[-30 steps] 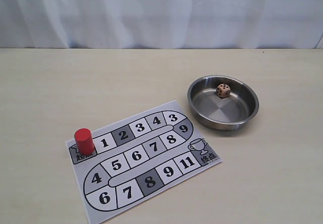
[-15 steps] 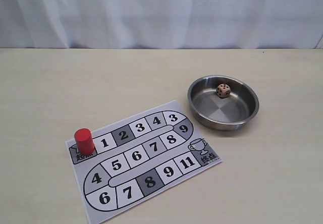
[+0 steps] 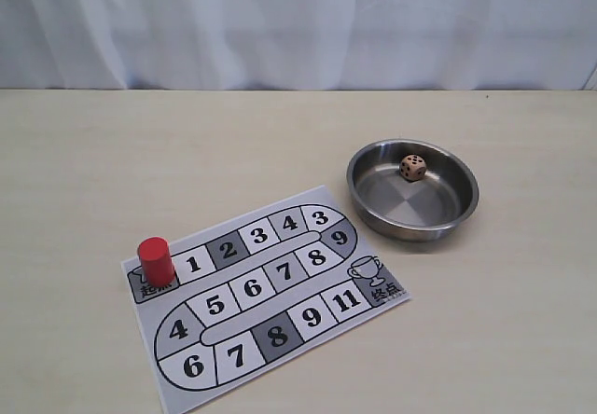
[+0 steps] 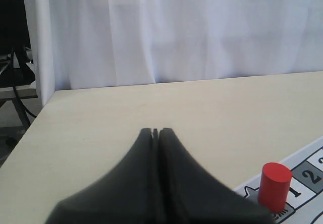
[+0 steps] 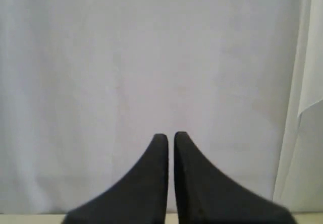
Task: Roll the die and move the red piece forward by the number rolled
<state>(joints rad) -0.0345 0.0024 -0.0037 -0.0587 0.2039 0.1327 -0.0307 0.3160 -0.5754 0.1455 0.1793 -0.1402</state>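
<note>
The tan die (image 3: 412, 167) lies inside the steel bowl (image 3: 366, 195), near its far wall. The red piece (image 3: 156, 260) stands upright on the start square at the left end of the printed board (image 3: 308, 325); it also shows in the left wrist view (image 4: 274, 186). My left gripper (image 4: 155, 131) is shut with nothing held, raised over bare table beside the red piece. My right gripper (image 5: 170, 135) faces the white curtain, its jaws nearly together with a thin slit and nothing between them. Neither gripper appears in the exterior view.
The numbered board lies on a pale wooden table (image 3: 140, 162), with the bowl to its right. A white curtain (image 3: 298, 22) hangs along the far edge. In the left wrist view the table's edge and a dark stand (image 4: 15, 77) show beyond it.
</note>
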